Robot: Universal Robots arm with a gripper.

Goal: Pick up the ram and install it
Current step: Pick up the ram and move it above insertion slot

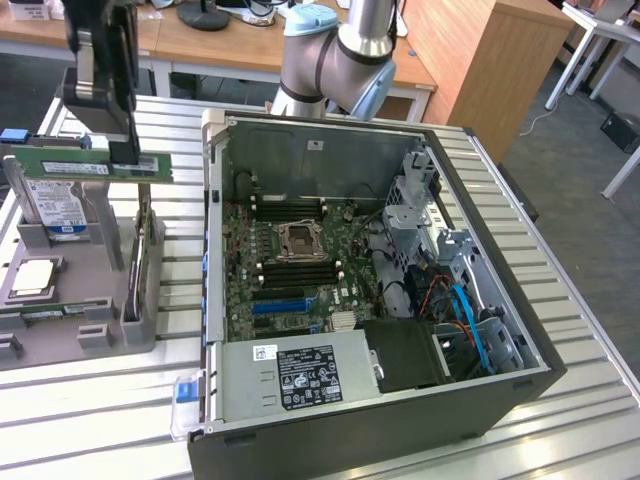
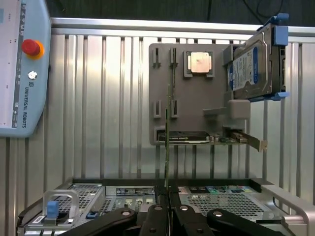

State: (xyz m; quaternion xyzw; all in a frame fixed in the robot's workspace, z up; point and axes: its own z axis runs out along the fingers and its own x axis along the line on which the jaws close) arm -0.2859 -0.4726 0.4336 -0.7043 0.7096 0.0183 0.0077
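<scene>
The ram (image 1: 60, 166) is a long green board held level in the air above the grey fixture (image 1: 90, 270), at the exterior view's left. My gripper (image 1: 122, 152) is shut on it near one end. In the wrist view the ram (image 2: 167, 137) shows edge-on as a thin line running out from between my dark fingers (image 2: 153, 219). The open computer case (image 1: 520, 380) lies to the exterior view's right, with the motherboard (image 1: 300, 260) inside. Black memory slots (image 1: 300, 272) run beside the CPU socket (image 1: 298, 240).
The grey fixture also carries a hard drive (image 1: 55, 205), a CPU chip (image 1: 32, 278) and an expansion card (image 2: 231, 139). A blue expansion slot (image 1: 280, 303) and the power supply (image 1: 300, 375) sit in the case. A teach pendant (image 2: 22, 69) lies on the slatted table (image 1: 120, 410).
</scene>
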